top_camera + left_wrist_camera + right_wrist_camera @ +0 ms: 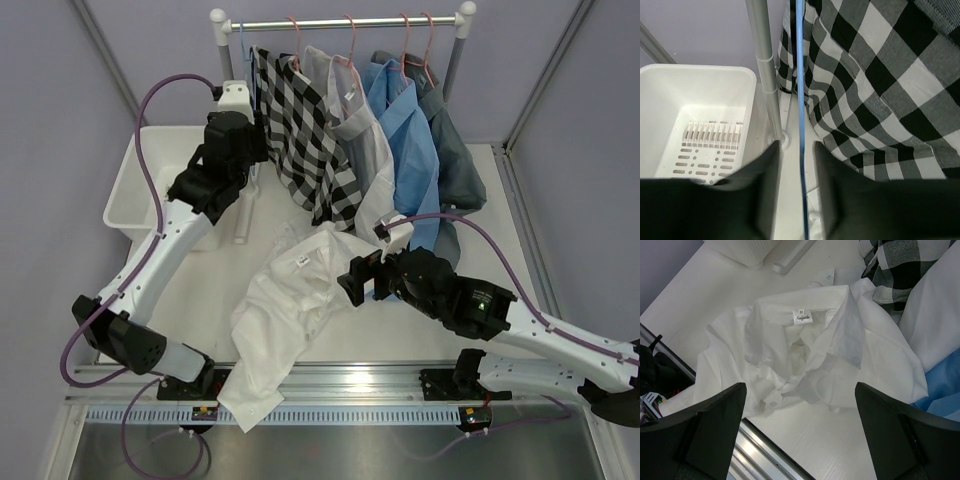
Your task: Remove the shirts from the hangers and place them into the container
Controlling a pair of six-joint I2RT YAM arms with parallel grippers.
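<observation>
Counter (510, 190) bears a loose white shirt (805, 355): right fingers (710, 430) are wide open above; left fingers (760, 195) stand parted astride the blue hanger (800, 100) and, once clear of it, should next grasp the shirt.

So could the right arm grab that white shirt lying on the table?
Probably yes. The right gripper hangs open over the white shirt, which lies loose on the table with nothing covering its collar and nothing between gripper and cloth.

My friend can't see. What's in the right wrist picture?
A crumpled white shirt lies on the white table, collar up with its size label showing, seen between the two wide-open dark fingers. A black-and-white check shirt and a light blue shirt peek in at the right.
</observation>
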